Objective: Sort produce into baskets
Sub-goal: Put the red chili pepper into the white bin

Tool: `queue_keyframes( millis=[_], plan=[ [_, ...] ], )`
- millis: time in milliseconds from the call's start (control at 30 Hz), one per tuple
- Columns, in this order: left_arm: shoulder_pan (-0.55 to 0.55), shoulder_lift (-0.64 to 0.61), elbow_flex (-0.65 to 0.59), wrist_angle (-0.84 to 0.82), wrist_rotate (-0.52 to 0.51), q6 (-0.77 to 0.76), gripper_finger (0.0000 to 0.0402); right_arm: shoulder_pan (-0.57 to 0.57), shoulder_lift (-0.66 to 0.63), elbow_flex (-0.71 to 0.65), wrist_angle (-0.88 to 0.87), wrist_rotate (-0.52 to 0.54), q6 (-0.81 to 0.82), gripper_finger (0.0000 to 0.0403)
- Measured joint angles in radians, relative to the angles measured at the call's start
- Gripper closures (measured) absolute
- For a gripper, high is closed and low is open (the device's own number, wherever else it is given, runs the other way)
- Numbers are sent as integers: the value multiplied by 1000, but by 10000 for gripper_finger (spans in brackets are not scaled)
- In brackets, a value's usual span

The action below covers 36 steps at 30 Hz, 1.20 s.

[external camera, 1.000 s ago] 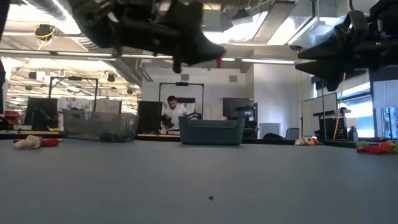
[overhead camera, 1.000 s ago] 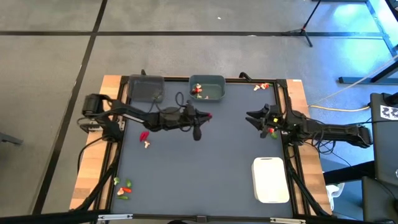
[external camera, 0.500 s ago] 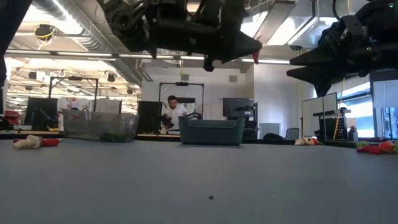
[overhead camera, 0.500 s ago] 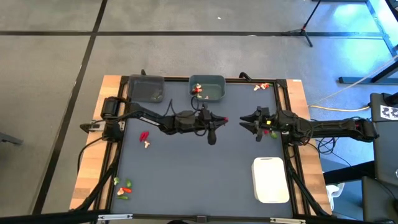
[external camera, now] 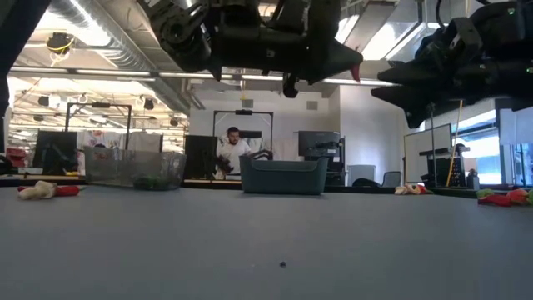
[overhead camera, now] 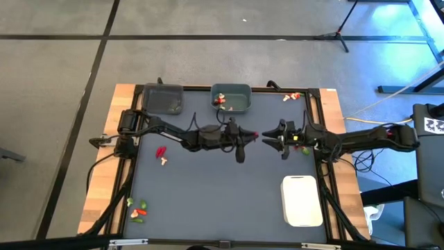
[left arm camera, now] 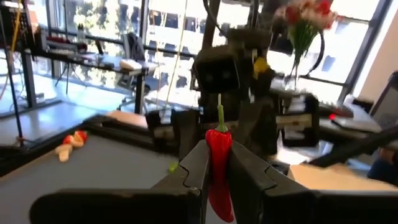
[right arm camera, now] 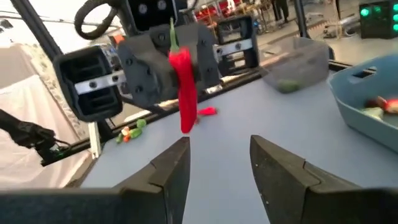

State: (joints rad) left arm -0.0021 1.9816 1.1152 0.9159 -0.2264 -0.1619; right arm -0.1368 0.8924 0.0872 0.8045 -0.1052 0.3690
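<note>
High view: a dark grey table [overhead camera: 229,187] framed in black rails sits on a grey floor. The left gripper [overhead camera: 251,135] hangs above mid-table, pinching a red chili [overhead camera: 253,135]; the right gripper [overhead camera: 272,137] faces it just beside, fingers spread and holding nothing. Behind the left gripper stand the grey-teal bin [overhead camera: 232,98] with a few pieces inside and the dark grey bin [overhead camera: 163,98]. The white tray [overhead camera: 302,200] lies in front of the right gripper. Loose pieces [overhead camera: 161,154] lie well off toward the left arm's base.

Low view: a workshop with ceiling lights and monitors shows beyond the table, and a person [external camera: 235,150] sits far back. Both arms hang overhead, the chili's tip showing red between them.

Left wrist view: the chili stands upright between the fingers [left arm camera: 194,167], green stem up.

Right wrist view: the chili's long axis is vertical, directly ahead of the parted fingers [right arm camera: 168,167].
</note>
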Motion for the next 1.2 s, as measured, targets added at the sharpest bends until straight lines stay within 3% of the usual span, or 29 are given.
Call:
queue_keyframes(
  millis=[233,667,800,1067,1200],
  plan=[
    [0,-2,0,2,0,-16,353,0,125,1,201,-20,-14,235],
    [2,-2,0,1,0,-26,352,0,324,144,208,-98,-58,242],
    [0,-2,0,6,-1,-15,352,0,324,144,202,-130,-91,275],
    [0,-2,0,1,-1,-9,352,-1,323,144,233,-139,-138,383],
    [3,-2,-2,-1,0,15,346,-1,323,144,219,-142,-141,385]
  ],
)
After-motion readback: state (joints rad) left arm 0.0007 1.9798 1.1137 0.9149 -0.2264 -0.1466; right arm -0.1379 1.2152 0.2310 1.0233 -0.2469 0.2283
